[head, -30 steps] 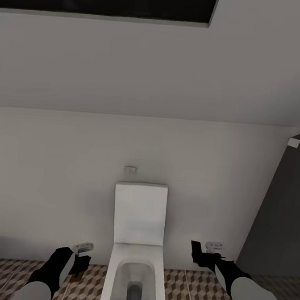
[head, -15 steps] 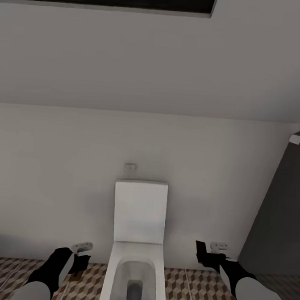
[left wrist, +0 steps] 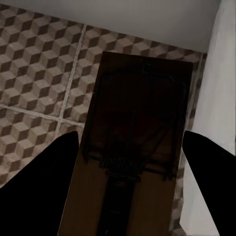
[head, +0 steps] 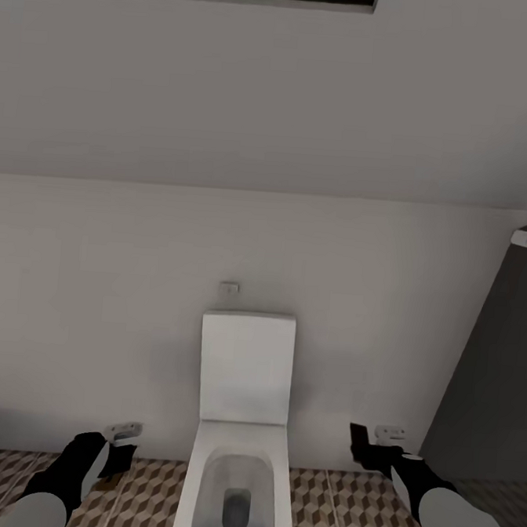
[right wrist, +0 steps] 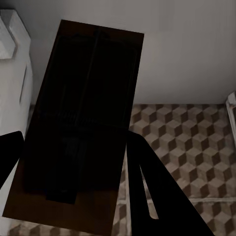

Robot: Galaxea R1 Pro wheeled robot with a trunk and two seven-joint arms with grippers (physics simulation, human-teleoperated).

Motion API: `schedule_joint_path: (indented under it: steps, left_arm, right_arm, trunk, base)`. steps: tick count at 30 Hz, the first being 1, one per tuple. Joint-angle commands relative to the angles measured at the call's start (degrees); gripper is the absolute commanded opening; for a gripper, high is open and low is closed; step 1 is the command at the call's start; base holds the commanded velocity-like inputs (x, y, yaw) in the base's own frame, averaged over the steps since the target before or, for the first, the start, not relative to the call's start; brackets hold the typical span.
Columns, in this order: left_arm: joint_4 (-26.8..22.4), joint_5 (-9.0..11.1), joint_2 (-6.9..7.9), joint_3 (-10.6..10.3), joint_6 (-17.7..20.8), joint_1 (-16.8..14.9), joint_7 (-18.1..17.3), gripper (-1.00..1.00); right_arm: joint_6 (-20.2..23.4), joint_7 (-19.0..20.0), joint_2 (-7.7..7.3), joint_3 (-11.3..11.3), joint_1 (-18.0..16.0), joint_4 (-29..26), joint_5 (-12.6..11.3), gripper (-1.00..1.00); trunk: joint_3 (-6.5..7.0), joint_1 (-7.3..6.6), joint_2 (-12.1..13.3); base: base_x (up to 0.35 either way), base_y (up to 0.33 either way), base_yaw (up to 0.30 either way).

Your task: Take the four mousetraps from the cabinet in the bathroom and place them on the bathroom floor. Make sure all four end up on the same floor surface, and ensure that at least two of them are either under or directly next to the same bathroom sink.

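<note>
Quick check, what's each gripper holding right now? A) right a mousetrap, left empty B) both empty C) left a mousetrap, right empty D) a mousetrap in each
D: the left wrist view shows a brown mousetrap between the left gripper's fingers, and the right wrist view shows a second mousetrap in the right gripper, both over the cube-pattern floor.

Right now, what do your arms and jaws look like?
Both arms are smooth light grey tubes ending in black wrists. The left gripper and right gripper are black, each with a small pale grey block on top. Up close, their jaws are plain flat black wedges. No cables or markings show.
</note>
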Motion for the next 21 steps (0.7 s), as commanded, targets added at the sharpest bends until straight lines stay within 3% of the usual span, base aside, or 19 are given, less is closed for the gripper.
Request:
schedule_joint_path:
  steps: [1, 7, 10, 14, 21]
  left_arm:
    - [-0.02, 0.08, 0.23, 0.01, 0.0, 0.0, 0.01, -1.0]
    - [-0.09, 0.21, 0.58, 0.02, -0.02, 0.0, 0.04, -1.0]
    - [-0.4, 0.22, 0.6, 0.02, -0.3, 0.0, 0.05, -1.0]
    - [-0.76, 0.22, 0.55, -0.01, -0.65, 0.0, 0.03, -1.0]
    - [-0.9, 0.3, 0.42, -0.06, -0.78, 0.0, -0.02, -1.0]
  right_arm:
    - [0.1, 0.19, 0.03, -0.02, 0.02, 0.03, -0.19, -1.0]
    - [1.32, 0.28, 0.08, -0.02, 0.08, 1.27, 0.05, -1.0]
    - [3.1, 0.15, 0.08, 0.04, 0.09, 2.42, 1.86, -1.0]
    - [6.15, -1.46, 0.19, 0.0, 0.09, 3.23, 6.05, -1.0]
    - [7.93, -4.54, 0.03, -0.01, 1.06, 6.09, 7.27, -1.0]
  trunk:
    - [-0.19, 0.23, -0.42]
    - [-1.26, 1.55, -2.82]
    - [-1.8, 2.2, -4.03]
    - [-2.52, 3.08, -5.63]
    - [-3.78, 4.62, -8.44]
  base:
    - [0.0, 0.0, 0.0]
    - [0.0, 0.0, 0.0]
    - [0.0, 0.0, 0.0]
    - [0.0, 0.0, 0.0]
    - [0.0, 0.0, 0.0]
